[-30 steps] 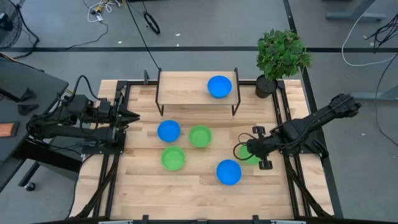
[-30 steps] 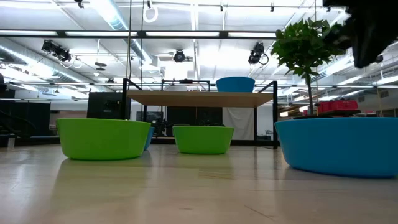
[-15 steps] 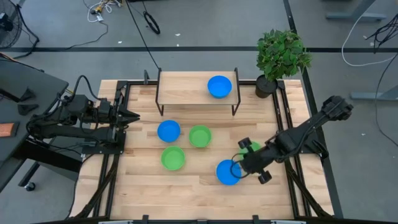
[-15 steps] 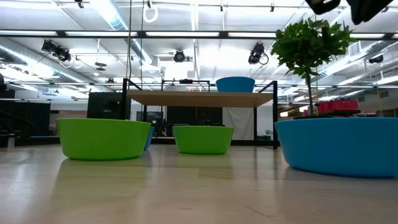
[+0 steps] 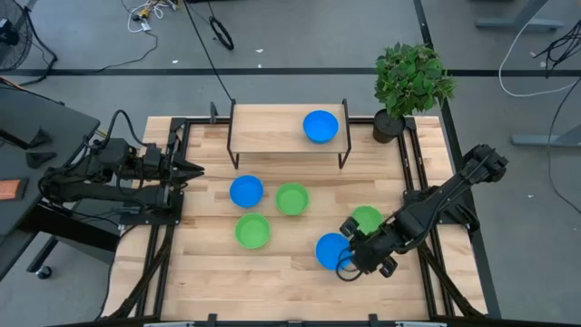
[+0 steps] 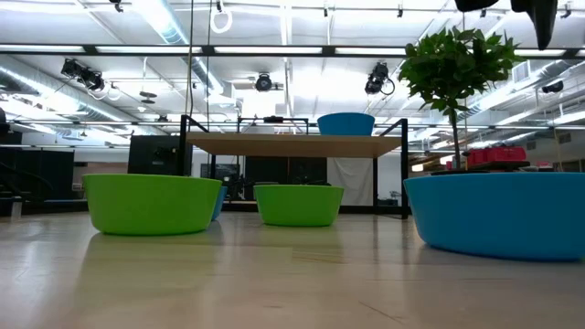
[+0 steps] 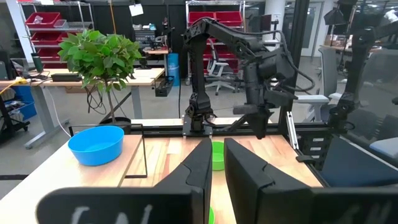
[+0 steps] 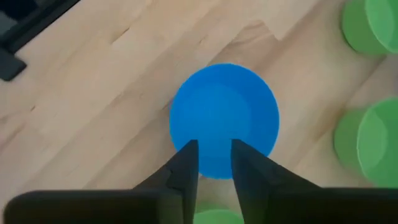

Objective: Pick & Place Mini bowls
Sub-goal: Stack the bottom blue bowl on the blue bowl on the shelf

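Note:
Six mini bowls show in the high view. A blue one point(image 5: 320, 126) rests on the raised wooden shelf. On the table stand a blue bowl point(image 5: 246, 192), two green bowls point(image 5: 291, 199) point(image 5: 252, 231), a third green bowl point(image 5: 367, 219) and a third blue bowl point(image 5: 331, 251). My right gripper point(image 5: 349, 261) hovers over the near-right rim of that last blue bowl point(image 8: 224, 121), its fingers a little open and well above the table point(image 6: 537, 13). My left gripper point(image 5: 192, 169) waits slightly open at the table's left edge.
A potted plant point(image 5: 410, 80) stands at the table's far right corner, beside the shelf point(image 5: 272, 127). Black frame rails run along the table's left and right sides. Bare wood lies along the near edge point(image 5: 272, 291). The low view shows the bowls point(image 6: 154, 203) point(image 6: 498, 215) standing upright.
My right gripper has moved from above the green bowl at the right toward the table's near edge and somewhat left, ending over the blue bowl. The green bowl is uncovered and stands where it was. No bowl has moved.

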{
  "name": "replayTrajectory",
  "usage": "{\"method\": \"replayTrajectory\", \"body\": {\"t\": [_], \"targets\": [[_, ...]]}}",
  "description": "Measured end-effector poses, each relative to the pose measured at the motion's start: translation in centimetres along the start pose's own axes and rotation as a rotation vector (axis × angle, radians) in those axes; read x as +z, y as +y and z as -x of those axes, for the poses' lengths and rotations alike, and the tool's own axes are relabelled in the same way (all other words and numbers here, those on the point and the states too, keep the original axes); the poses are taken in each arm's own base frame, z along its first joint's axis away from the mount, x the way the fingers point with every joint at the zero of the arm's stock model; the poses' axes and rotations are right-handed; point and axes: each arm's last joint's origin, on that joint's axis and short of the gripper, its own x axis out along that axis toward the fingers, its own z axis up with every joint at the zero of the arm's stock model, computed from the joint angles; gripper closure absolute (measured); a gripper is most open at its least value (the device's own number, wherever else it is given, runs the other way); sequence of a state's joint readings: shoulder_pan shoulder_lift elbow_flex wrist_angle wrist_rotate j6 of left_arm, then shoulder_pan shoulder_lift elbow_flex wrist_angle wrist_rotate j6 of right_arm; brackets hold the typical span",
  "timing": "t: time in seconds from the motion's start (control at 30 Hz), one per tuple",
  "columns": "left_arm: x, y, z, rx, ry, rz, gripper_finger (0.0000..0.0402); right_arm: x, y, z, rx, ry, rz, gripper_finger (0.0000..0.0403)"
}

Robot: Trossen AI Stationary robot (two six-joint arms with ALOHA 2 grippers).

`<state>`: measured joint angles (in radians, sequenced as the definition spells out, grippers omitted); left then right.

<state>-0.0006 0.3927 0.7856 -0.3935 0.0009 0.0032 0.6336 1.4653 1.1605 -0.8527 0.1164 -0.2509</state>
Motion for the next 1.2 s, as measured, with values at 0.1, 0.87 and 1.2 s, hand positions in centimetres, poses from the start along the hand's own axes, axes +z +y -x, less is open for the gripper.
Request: {"method": "replayTrajectory", "body": {"t": [0.1, 0.87, 1.2], "targets": [[0.0, 0.0, 0.0, 0.000, 0.000, 0.000, 0.0353, 0.3, 0.3, -0.5, 0.003, -0.002, 0.041, 0.0286], [0.0, 0.0, 0.0, 0.000, 0.000, 0.000, 0.0353, 1.4, 1.4, -4.8, 0.036, 0.058, 0.166, 0.0277], [0.0, 0.0, 0.0, 0.000, 0.000, 0.000, 0.0353, 1.3, 1.7, -5.9, 0.083, 0.039, 0.099, 0.0278]]}}
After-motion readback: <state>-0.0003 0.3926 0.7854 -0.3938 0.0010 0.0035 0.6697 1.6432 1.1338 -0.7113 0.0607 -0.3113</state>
